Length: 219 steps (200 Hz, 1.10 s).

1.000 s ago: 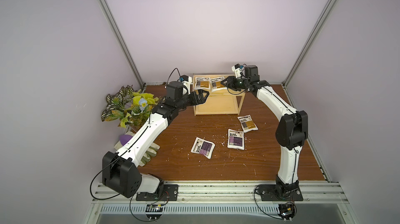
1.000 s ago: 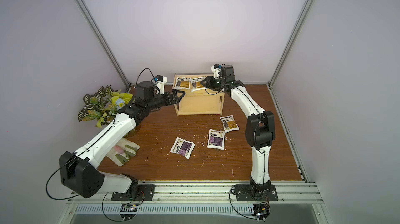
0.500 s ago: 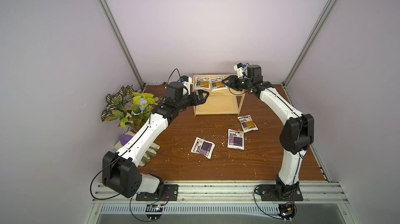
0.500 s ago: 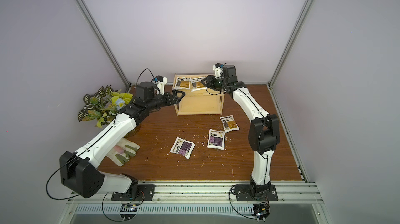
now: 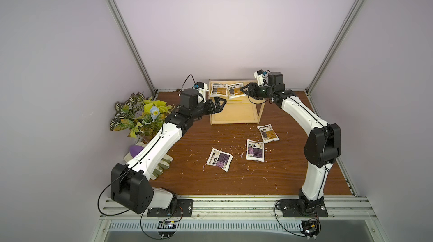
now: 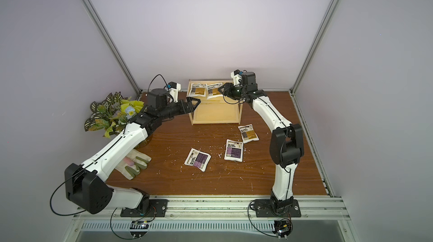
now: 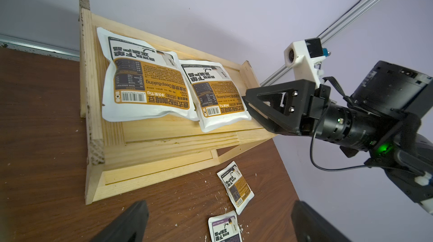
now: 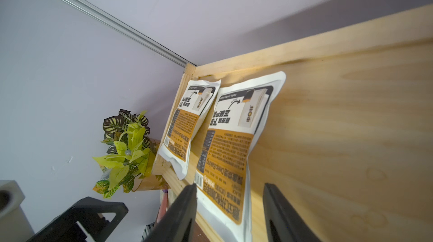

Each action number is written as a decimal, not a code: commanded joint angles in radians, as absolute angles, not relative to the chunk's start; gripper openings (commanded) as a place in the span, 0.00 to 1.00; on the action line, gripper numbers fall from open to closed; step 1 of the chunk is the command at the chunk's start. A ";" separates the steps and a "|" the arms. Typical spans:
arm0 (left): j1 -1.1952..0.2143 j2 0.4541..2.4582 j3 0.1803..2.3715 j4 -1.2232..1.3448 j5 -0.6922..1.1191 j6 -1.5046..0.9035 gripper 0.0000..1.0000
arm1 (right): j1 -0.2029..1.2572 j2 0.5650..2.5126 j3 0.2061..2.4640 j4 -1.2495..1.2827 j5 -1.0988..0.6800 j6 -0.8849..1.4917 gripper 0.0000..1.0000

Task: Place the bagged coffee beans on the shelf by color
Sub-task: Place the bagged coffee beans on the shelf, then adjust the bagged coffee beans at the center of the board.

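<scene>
Brown bench (image 5: 257, 177) filled the lower frame, with the shelf (image 5: 234, 118) at upper centre carrying two orange pouches (image 5: 219, 89) on its top board. A third orange pouch (image 5: 267, 133) and two purple pouches (image 5: 255, 153) lay on the bench below. The right claw (image 8: 228, 185) stood parted, gripping nothing, astride the nearer pouch (image 8: 225, 149); the left claw (image 7: 219, 205) gaped empty. Backing out level would probably avoid dragging that pouch. Both wrist views showed its corner lying at the front rim.

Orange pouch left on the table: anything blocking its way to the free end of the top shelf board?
Yes: the right claw hangs open over that free end, right beside a shelved pouch. Nothing else visible lies between the table pouch and the shelf.
</scene>
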<state>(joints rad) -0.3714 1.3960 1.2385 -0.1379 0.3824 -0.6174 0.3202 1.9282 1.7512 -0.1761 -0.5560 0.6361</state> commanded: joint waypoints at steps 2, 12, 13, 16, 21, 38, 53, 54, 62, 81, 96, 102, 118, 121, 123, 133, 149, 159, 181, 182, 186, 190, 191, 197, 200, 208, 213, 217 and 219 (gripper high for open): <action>-0.361 1.364 1.225 -0.119 0.396 -0.615 1.00 | 0.318 1.818 1.739 -0.125 -0.575 0.650 0.52; -0.361 1.360 1.220 -0.120 0.395 -0.614 0.99 | 0.318 1.794 1.726 -0.124 -0.575 0.648 0.52; -0.360 1.360 1.220 -0.121 0.396 -0.614 0.99 | 0.318 1.791 1.724 -0.123 -0.575 0.647 0.52; -0.361 1.358 1.217 -0.121 0.393 -0.614 0.99 | 0.318 1.782 1.721 -0.124 -0.574 0.647 0.52; -0.361 1.355 1.214 -0.122 0.396 -0.613 0.99 | 0.317 1.770 1.712 -0.126 -0.572 0.645 0.52; -0.360 1.341 1.198 -0.128 0.394 -0.611 1.00 | 0.310 1.706 1.665 -0.125 -0.567 0.643 0.53; -0.361 1.324 1.175 -0.130 0.395 -0.609 1.00 | 0.290 1.637 1.592 -0.122 -0.556 0.644 0.53; -0.362 1.323 1.173 -0.130 0.396 -0.609 1.00 | 0.289 1.632 1.587 -0.121 -0.556 0.645 0.53; -0.361 1.312 1.155 -0.129 0.395 -0.610 0.99 | 0.273 1.591 1.535 -0.116 -0.554 0.647 0.54; -0.362 1.282 1.103 -0.122 0.395 -0.618 0.99 | 0.223 1.492 1.406 -0.104 -0.546 0.659 0.55; -0.364 1.258 1.056 -0.114 0.393 -0.628 0.99 | 0.176 1.417 1.298 -0.091 -0.551 0.665 0.57; -0.368 1.245 1.035 -0.109 0.391 -0.630 1.00 | 0.156 1.387 1.257 -0.091 -0.552 0.663 0.58; -0.389 1.217 0.983 -0.106 0.368 -0.633 0.99 | 0.100 1.331 1.152 -0.100 -0.557 0.646 0.63; -0.395 1.212 0.975 -0.105 0.365 -0.634 1.00 | 0.088 1.324 1.134 -0.104 -0.557 0.639 0.64; -0.399 1.210 0.967 -0.105 0.361 -0.634 1.00 | 0.082 1.320 1.123 -0.106 -0.556 0.637 0.64; -0.427 1.196 0.936 -0.101 0.335 -0.634 1.00 | 0.048 1.305 1.071 -0.119 -0.549 0.619 0.64; -0.468 1.176 0.882 -0.075 0.303 -0.643 1.00 | 0.004 1.305 1.000 -0.135 -0.520 0.574 0.65; -0.482 1.164 0.845 -0.048 0.295 -0.664 1.00 | -0.014 1.318 0.966 -0.144 -0.492 0.542 0.65; -0.499 1.141 0.775 0.006 0.284 -0.698 1.00 | -0.042 1.375 0.918 -0.136 -0.428 0.497 0.65; -0.500 1.140 0.773 0.007 0.283 -0.699 1.00 | -0.043 1.379 0.916 -0.135 -0.426 0.495 0.65; -0.503 1.139 0.767 0.011 0.282 -0.700 0.99 | -0.046 1.391 0.913 -0.132 -0.417 0.490 0.65; -0.506 1.137 0.763 0.013 0.280 -0.700 0.99 | -0.047 1.406 0.910 -0.129 -0.406 0.488 0.65; -0.506 1.137 0.762 0.013 0.280 -0.700 0.99 | -0.047 1.410 0.910 -0.127 -0.404 0.487 0.65; -0.508 1.136 0.760 0.014 0.279 -0.698 0.99 | -0.050 1.432 0.907 -0.117 -0.394 0.481 0.65; -0.510 1.138 0.758 0.014 0.279 -0.698 1.00 | -0.051 1.444 0.907 -0.113 -0.387 0.478 0.65; -0.512 1.143 0.760 0.012 0.279 -0.695 1.00 | -0.051 1.480 0.913 -0.106 -0.380 0.477 0.65; -0.512 1.146 0.761 0.008 0.279 -0.692 1.00 | -0.052 1.501 0.917 -0.099 -0.385 0.479 0.65; -0.512 1.149 0.763 0.005 0.279 -0.690 1.00 | -0.051 1.519 0.922 -0.090 -0.388 0.480 0.65; -0.512 1.152 0.764 0.004 0.278 -0.688 1.00 | -0.052 1.528 0.925 -0.085 -0.388 0.480 0.65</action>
<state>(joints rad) -0.4999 1.1530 0.7544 -0.0429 0.3012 -0.6853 -0.0479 1.4593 0.9051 -0.1425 -0.4278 0.5255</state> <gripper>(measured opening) 0.995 0.654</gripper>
